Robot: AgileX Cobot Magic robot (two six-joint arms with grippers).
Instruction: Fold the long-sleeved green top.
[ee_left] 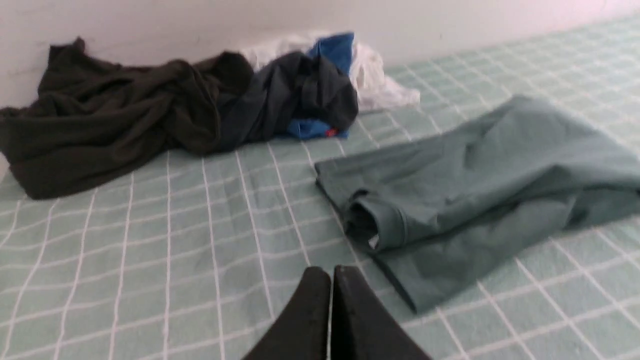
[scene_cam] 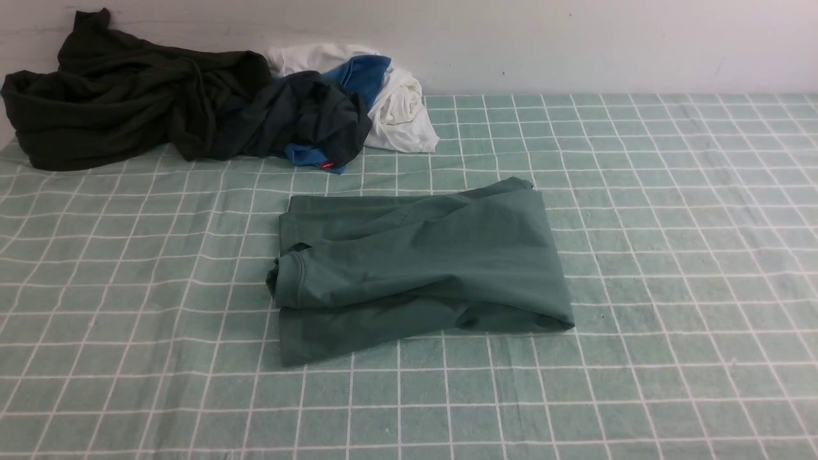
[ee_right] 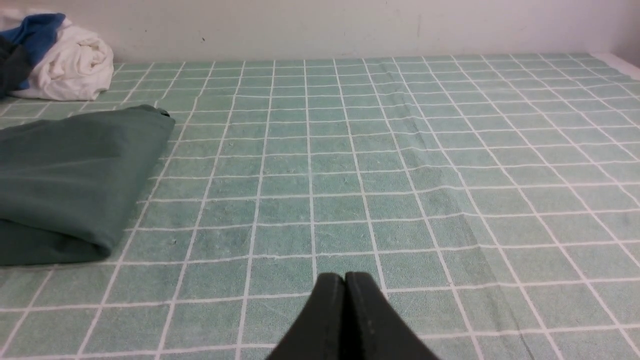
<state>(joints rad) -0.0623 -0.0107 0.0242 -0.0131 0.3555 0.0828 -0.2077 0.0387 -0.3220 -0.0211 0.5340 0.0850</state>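
From my seat, far left against the wall lies a dark olive-black garment (scene_cam: 115, 102), with a navy-grey garment with blue trim (scene_cam: 313, 121) and a white cloth (scene_cam: 402, 115) bunched just right of it. My left gripper (ee_left: 331, 272) is pressed shut, holding nothing, above the checked green cloth (scene_cam: 671, 223). The green long-sleeved top (scene_cam: 422, 268) lies folded mid-table — a cuffed edge at its left. My right gripper (ee_right: 345, 280) is likewise closed and empty, right of the top — well apart from it.
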